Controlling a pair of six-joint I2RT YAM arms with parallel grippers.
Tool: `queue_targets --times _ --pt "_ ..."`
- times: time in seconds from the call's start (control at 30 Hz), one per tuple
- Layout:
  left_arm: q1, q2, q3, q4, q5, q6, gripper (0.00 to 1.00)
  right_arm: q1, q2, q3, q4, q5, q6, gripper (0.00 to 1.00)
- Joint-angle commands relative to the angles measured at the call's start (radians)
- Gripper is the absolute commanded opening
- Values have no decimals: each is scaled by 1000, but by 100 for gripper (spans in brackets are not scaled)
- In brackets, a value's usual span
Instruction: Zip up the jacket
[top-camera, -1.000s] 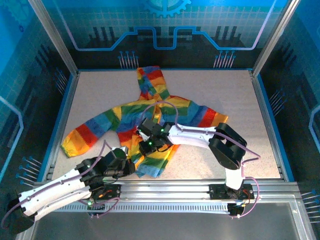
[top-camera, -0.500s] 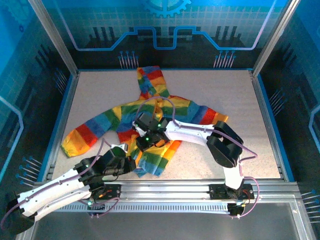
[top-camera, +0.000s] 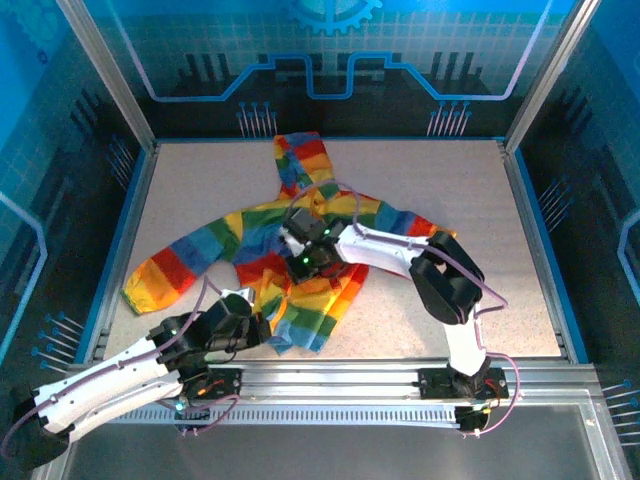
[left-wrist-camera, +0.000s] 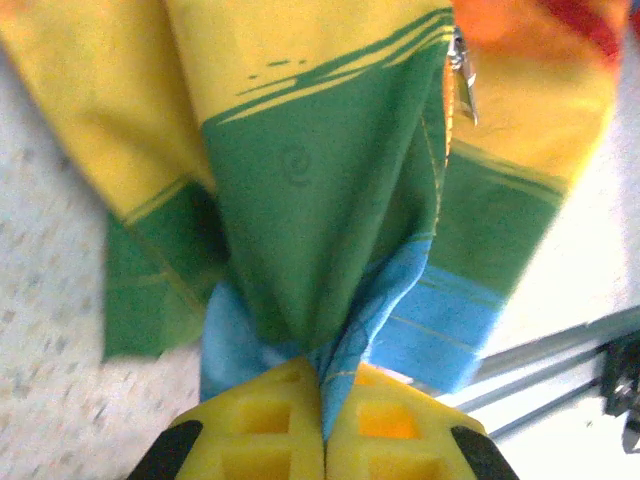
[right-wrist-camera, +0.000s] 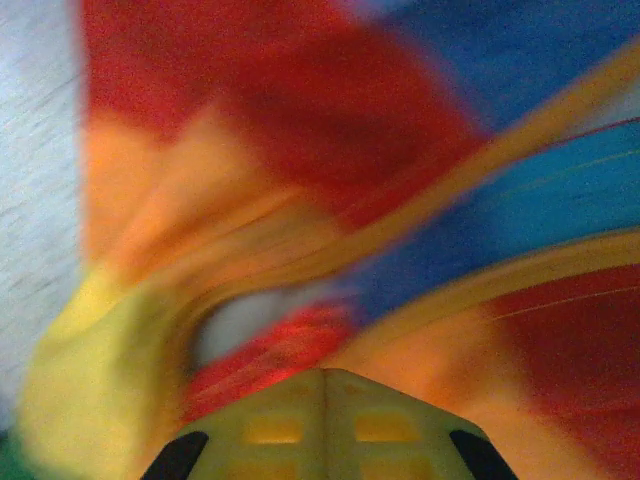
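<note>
Jacket (top-camera: 300, 165) hem is pinched between left gripper (left-wrist-camera: 322, 400) fingers, right gripper (right-wrist-camera: 322, 385) closed, contents blurred; zipping judged underway, next needing a straight pull away from the left fingers.

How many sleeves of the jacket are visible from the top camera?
2. One sleeve lies spread toward the left side of the table. The other sleeve points right and is partly hidden under the right arm.

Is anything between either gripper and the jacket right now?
Nothing visible. The left gripper is shut on the blue hem of the jacket; the right gripper looks shut on its front, though that view is blurred.
</note>
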Motion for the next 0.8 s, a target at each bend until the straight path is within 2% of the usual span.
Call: queue_targets --times 0.0,0.17,0.27,0.37,0.4,0.53,0.67,0.77 --pt "-4 -1 29 -143 31 6 0 -97 8 -1 14 106 -10 0" --pt "-4 2 39 -158 21 -3 0 -119 -16 -22 33 81 -32 0" --pt "-4 4 52 -170 4 0 0 -139 -56 -97 155 -47 -92 0" --pt "-4 2 60 -185 -14 -9 0 -119 -155 -238 365 -160 -265 20" --pt "-4 2 62 -188 -18 -12 0 -107 -187 -279 415 -184 -337 23" --pt "-1 4 81 -197 -27 -10 0 -57 -285 -416 533 -201 -527 29" --pt "3 9 105 -219 -32 1 0 16 -368 -549 665 -220 -623 33" --pt "5 13 110 -224 -30 3 0 88 -376 -581 692 -177 -660 34"
